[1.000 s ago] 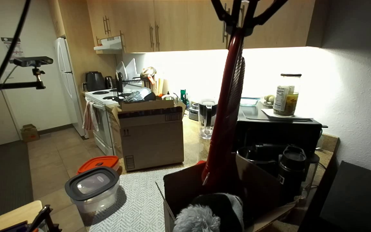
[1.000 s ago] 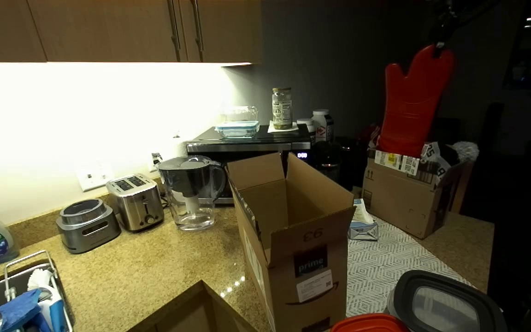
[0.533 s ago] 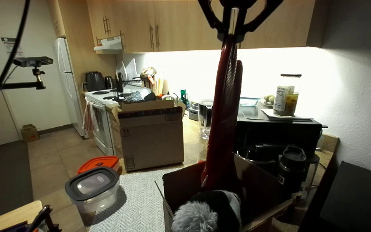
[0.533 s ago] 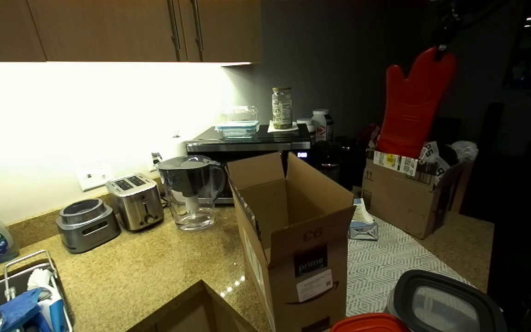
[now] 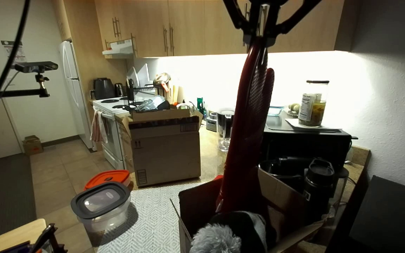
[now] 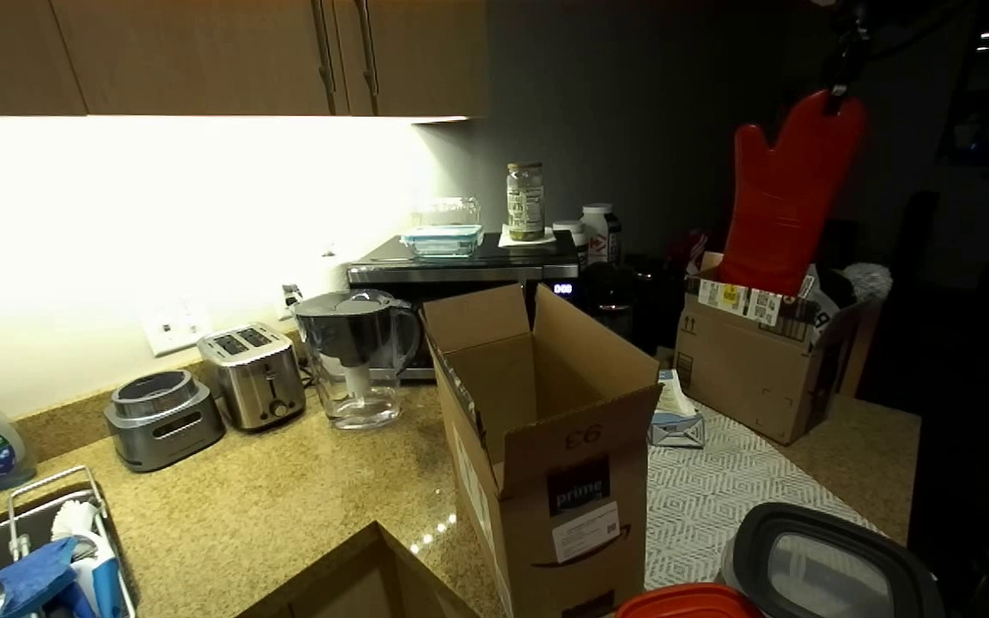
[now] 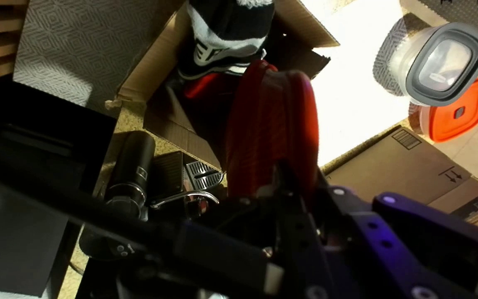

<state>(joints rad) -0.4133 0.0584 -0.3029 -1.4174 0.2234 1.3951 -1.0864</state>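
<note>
My gripper (image 5: 258, 41) is shut on the top of a red oven mitt (image 5: 246, 116), by the tip of its finger part. The mitt hangs down, slightly slanted, with its thumb pointing up. In both exterior views, its lower end is inside the mouth of an open cardboard box (image 6: 743, 365). A black, grey and white knit hat (image 7: 228, 31) with a grey pompom (image 5: 216, 239) lies in the box beside the mitt. In the wrist view the fingers pinch the mitt (image 7: 270, 124), and its lower end is partly hidden in the dark box.
A tall open box (image 6: 572, 481) stands on the counter. A grey-lidded container (image 5: 100, 202) and an orange-lidded one (image 5: 107, 177) sit near the patterned mat (image 5: 153, 207). A black bottle (image 7: 133, 162) stands beside the mitt's box, with a microwave (image 5: 304, 144) behind it.
The gripper and mitt have come down slightly and swayed sideways, most recently to the right in both exterior views. The mitt's lower end is a little deeper in the box. The grip is kept.
</note>
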